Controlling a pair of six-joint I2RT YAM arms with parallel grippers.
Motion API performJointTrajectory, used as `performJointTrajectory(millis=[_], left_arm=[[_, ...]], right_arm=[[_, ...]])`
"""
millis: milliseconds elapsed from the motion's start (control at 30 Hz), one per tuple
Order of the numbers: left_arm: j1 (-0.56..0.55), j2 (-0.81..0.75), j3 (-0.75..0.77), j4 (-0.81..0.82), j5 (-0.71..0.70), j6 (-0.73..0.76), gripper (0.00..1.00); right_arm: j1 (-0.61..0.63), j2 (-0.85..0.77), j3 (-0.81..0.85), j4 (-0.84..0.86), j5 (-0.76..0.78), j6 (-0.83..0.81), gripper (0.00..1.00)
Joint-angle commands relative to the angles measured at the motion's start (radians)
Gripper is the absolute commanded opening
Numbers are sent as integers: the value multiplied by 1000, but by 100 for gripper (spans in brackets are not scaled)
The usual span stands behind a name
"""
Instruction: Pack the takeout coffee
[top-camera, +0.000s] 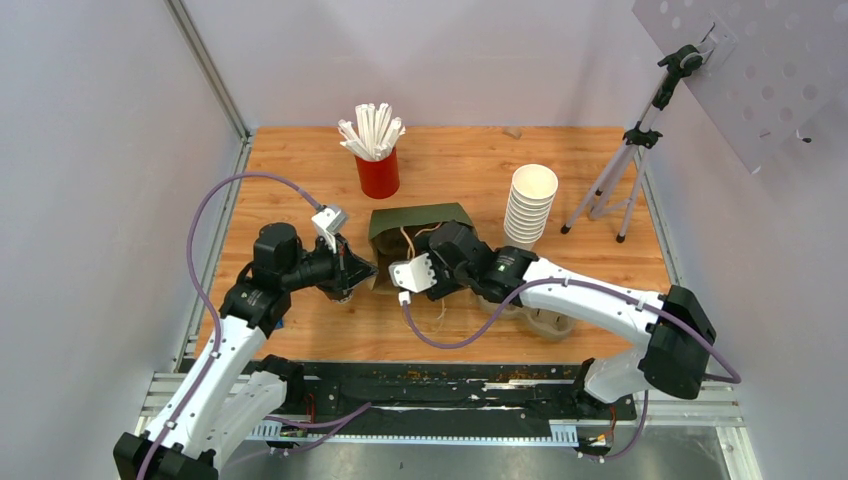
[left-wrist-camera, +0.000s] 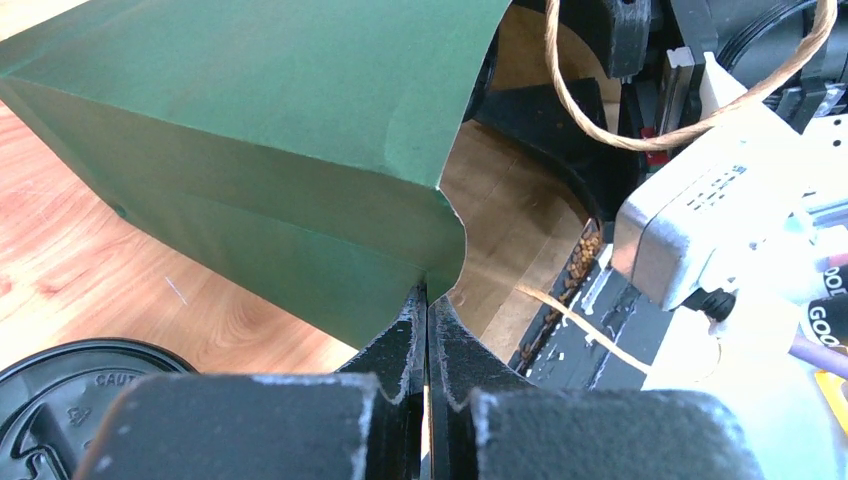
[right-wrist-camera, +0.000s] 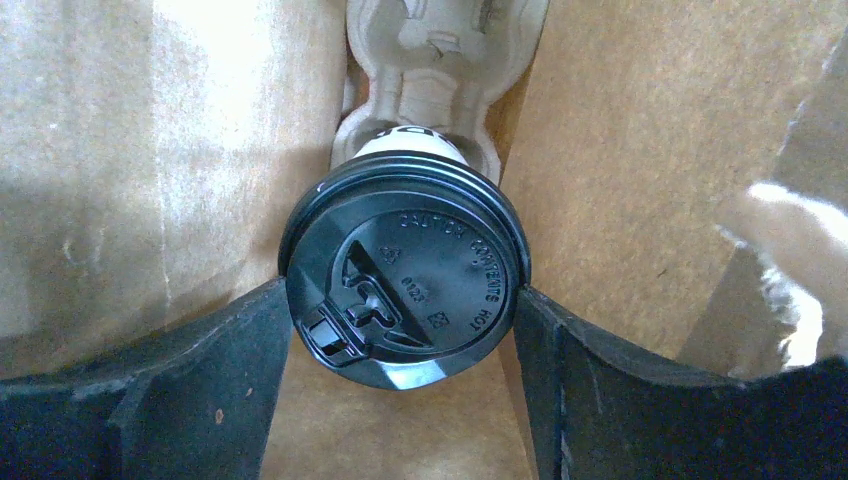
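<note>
While inside green bag (left-wrist-camera: 250, 120), takeout coffee (right-wrist-camera: 405, 270) in right jaws' grip; left jaws tight on bag.

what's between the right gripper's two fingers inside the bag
The takeout coffee: its black lid fills the gap, both fingers of the right gripper against its rim, the bag around it. Seen in the right wrist view.

The paper bag (top-camera: 420, 222) lies mid-worktop (top-camera: 300, 170). Inside it the takeout coffee (right-wrist-camera: 405, 270) is held above a pulp carrier (right-wrist-camera: 440, 60), between the fingers (right-wrist-camera: 230, 360) of the right gripper (right-wrist-camera: 402, 300). Behind the bag, the straw cup (top-camera: 377, 172) stands left and the cup stack (top-camera: 528, 205) right.
</note>
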Motion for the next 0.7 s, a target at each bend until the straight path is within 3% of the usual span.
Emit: performJointTrajectory(millis=[0, 667], left_arm=[[-4, 2, -5, 50, 20, -20, 0], [-8, 22, 15, 77, 22, -66, 0]], right_arm=[[7, 17, -15, 73, 51, -35, 74], [4, 127, 38, 154, 136, -2, 74]])
